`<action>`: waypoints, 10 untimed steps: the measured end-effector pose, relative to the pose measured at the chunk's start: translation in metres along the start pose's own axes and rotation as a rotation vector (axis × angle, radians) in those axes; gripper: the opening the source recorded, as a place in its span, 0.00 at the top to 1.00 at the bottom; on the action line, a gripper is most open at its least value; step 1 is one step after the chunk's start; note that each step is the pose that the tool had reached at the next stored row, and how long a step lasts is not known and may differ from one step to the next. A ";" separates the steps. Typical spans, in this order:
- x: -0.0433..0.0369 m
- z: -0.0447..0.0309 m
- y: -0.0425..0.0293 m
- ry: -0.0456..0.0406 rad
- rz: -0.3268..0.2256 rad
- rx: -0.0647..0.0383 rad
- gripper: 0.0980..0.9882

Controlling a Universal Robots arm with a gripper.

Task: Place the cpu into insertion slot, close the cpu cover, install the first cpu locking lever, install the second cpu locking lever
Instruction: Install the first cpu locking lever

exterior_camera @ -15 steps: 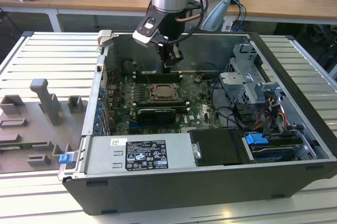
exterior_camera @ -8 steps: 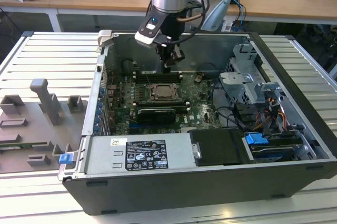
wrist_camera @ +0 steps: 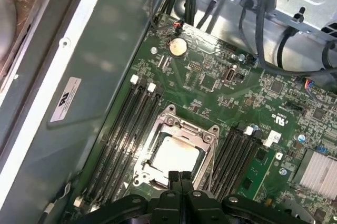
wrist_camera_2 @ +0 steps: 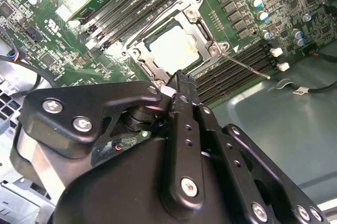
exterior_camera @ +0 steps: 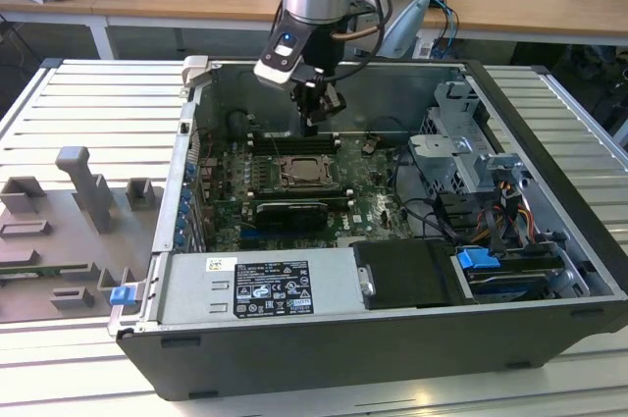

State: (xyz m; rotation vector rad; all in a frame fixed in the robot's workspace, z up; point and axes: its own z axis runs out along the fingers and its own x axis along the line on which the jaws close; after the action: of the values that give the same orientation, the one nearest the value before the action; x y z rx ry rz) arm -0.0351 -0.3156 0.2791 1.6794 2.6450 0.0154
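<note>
My gripper over the insertion slot, fingers pressed together, empty.
The cpu lies inside, the cpu cover flat around it.

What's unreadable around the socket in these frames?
- cpu cover, near edge: hidden behind the fingers in both wrist views.
- Whether the fingers touch the cover: the fingers themselves block the contact spot.
- cpu face: washed out by glare in the second wrist view.
- Cover latching: too small in the exterior view.

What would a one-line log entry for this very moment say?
gripper: shut, hovering at cpu edge | cpu cover: lying down around cpu | thin lever: sticking out sideways
</note>
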 end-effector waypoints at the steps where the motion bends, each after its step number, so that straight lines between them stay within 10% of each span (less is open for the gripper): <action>1: 0.0000 0.0000 0.0000 0.0001 -0.007 0.000 0.99; 10: 0.0000 0.0000 0.0000 0.0019 -0.146 0.000 0.99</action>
State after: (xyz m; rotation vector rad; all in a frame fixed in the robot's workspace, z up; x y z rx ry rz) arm -0.0351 -0.3156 0.2791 1.4823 2.7611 0.0164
